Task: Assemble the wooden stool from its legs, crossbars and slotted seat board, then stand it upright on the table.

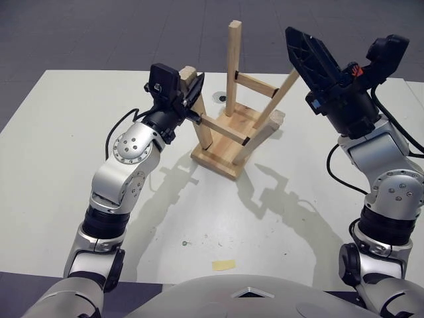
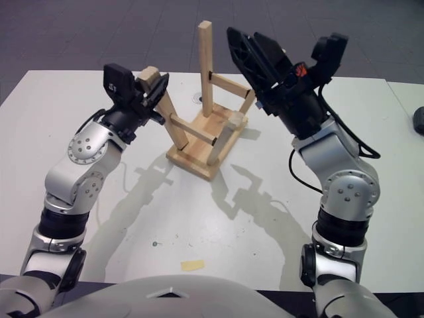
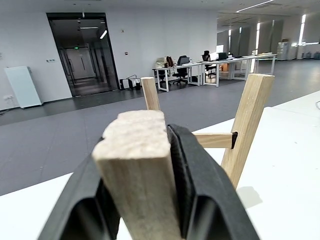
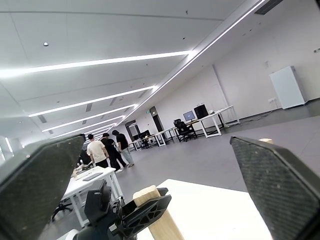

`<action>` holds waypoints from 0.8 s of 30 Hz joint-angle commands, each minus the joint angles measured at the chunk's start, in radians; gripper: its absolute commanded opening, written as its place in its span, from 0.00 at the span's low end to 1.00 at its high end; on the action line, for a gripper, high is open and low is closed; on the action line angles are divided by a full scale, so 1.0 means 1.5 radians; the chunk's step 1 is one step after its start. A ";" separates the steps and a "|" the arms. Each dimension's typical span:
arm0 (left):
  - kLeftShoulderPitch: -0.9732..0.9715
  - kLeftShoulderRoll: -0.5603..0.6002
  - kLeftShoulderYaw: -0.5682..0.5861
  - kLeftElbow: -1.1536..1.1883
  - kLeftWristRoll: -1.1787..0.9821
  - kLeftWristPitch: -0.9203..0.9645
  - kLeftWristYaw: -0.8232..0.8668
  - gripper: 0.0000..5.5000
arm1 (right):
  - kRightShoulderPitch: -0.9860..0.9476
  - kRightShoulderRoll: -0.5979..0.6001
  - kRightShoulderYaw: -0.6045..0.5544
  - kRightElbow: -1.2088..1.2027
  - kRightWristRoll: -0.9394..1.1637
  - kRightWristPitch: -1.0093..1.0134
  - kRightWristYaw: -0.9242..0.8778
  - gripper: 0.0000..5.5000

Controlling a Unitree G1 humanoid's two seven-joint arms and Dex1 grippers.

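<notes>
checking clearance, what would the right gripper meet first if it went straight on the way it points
Probably nothing: the open right gripper points up past the stool; its wrist view has open room between the fingers, with the left gripper, shut on a leg, off that line. Depth is unclear.

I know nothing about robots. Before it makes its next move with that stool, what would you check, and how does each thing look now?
1. Left claw grips a leg: ok, it is shut on the leg's top end.
2. Right claw free: ok, it is open, raised beside the stool and holding nothing.
3. Stool upright: not ok, the seat lies on the table with the legs pointing up.
4. Crossbars in place: ok, they span between the legs.
5. Joints tight: cannot tell.
6. Stool away from the table edge: ok.
</notes>
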 commanded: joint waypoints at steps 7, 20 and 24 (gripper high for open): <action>-0.033 -0.058 0.066 0.000 0.038 0.077 -0.012 0.53 | -0.013 0.010 -0.004 -0.033 0.009 -0.017 -0.041 0.98; -0.335 -0.029 0.136 0.221 0.105 -0.027 -0.106 0.93 | -0.074 0.028 -0.015 -0.024 0.043 -0.038 -0.083 0.98; -0.241 -0.071 0.072 0.300 0.114 -0.021 -0.169 0.98 | -0.048 0.029 -0.016 -0.012 0.043 -0.040 -0.087 0.98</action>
